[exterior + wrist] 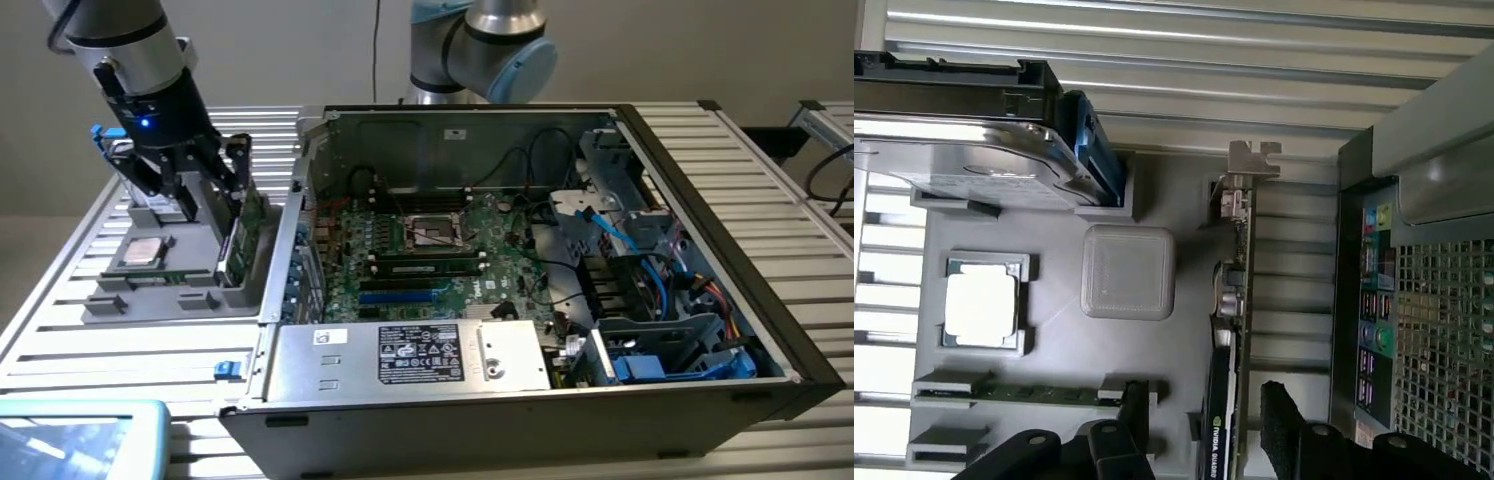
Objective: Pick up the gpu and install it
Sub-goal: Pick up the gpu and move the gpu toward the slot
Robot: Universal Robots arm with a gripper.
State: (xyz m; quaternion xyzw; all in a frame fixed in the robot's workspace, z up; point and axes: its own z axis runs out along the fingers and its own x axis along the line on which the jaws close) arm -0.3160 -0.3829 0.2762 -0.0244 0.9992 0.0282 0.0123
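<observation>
Clearly, the task is only beginning: the gpu (238,235) is standing on edge in the grey holder (174,300) on the tabletop (80,350), at the exterior view's left of the open computer case (534,440), while the jaws are hanging spread, one on each side of it, pinching nothing.

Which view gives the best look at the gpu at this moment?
The wrist view: the gpu stands on edge in the gray holder, its silver bracket, green board and black cooler all distinct. The exterior view shows it as a thin green sliver beside the gripper.
</observation>
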